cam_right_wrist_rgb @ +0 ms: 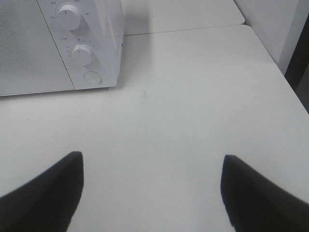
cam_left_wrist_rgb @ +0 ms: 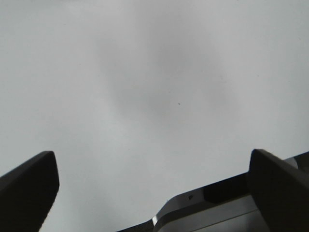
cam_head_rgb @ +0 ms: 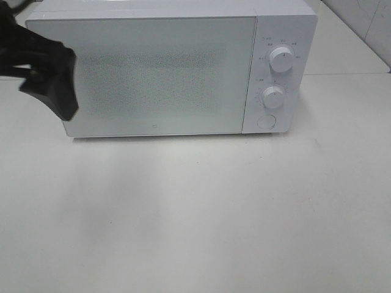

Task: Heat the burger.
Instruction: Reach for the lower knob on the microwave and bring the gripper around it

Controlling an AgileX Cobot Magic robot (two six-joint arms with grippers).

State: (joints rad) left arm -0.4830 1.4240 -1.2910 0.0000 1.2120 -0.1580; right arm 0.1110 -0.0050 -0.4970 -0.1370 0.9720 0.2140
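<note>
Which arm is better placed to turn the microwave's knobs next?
Right, probably. The right gripper hangs open over the table with the knobs ahead of it on the microwave's right side. The left gripper, also open, is across at the door's left edge.

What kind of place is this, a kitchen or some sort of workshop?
Probably a mock kitchen corner set up for testing: a closed white microwave with two dials stands on a plain white table, with what looks like tiled wall behind.

Microwave [cam_head_rgb: 159, 73] on table [cam_head_rgb: 195, 213], rear; left gripper [cam_head_rgb: 52, 85] before its left edge
</note>
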